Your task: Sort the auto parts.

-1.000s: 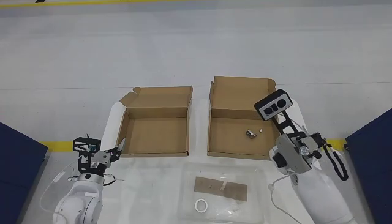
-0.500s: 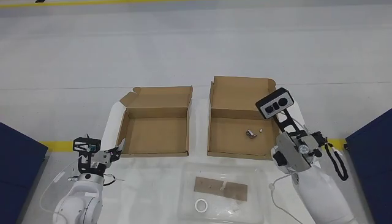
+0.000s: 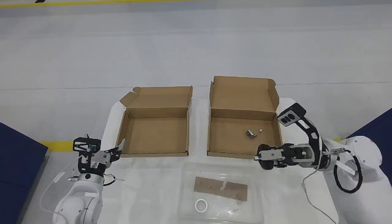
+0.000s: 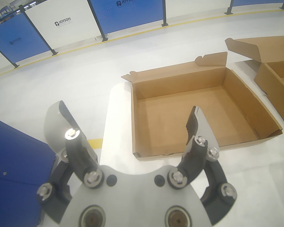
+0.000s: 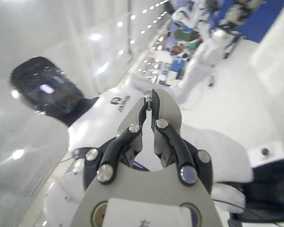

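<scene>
Small auto part is pinched in my right gripper; I should release it low inside the box just beside.

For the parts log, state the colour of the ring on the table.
The ring is white; the top view shows it best.

Matt brown cardbd box, clear glossy plastic tray, small metal part, smooth white tbl

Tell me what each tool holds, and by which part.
Right tool pinches a small metal part at its fingertips; where on it cannot be told. Left tool holds nothing.
</scene>
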`<move>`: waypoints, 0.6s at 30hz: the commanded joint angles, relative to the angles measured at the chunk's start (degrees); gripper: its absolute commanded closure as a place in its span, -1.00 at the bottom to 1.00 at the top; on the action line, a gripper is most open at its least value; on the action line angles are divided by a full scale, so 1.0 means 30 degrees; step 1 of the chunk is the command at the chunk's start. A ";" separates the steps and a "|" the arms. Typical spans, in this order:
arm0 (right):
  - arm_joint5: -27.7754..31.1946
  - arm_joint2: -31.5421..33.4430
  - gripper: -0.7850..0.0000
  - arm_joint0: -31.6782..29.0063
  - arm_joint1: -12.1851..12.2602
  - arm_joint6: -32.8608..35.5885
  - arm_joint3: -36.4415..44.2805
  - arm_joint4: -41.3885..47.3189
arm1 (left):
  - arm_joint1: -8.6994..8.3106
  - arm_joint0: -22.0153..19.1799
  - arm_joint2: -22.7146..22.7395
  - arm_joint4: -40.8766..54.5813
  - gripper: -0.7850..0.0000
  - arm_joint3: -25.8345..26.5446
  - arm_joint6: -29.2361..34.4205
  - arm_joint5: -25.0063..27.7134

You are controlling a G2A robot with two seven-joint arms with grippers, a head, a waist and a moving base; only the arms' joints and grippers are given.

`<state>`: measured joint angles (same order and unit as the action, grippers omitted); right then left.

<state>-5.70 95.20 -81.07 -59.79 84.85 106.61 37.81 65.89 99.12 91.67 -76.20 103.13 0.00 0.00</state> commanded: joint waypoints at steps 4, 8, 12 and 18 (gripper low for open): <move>-0.0047 -0.0084 1.00 0.0030 -0.0013 -0.0036 0.0005 0.0908 | 0.0000 0.0000 0.0000 0.0000 -1.00 0.0000 0.0000 0.0000; -0.0549 0.0398 1.00 0.0221 0.0351 -0.1579 0.1748 -0.5243 | 0.0000 0.0000 0.0000 0.0000 -1.00 0.0000 0.0000 0.0000; -0.2557 0.0358 1.00 0.0798 0.0783 -0.1965 0.3168 -1.0842 | 0.0000 0.0000 0.0000 0.0000 -1.00 0.0000 0.0000 0.0000; -0.4648 -0.1604 1.00 0.2817 0.1192 -0.1908 0.2802 -1.6837 | 0.0000 0.0000 0.0000 0.0000 -1.00 0.0000 0.0000 0.0000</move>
<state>-18.76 91.91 -74.14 -56.36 79.09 115.86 -8.07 65.89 99.12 91.67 -76.20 103.13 0.00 0.00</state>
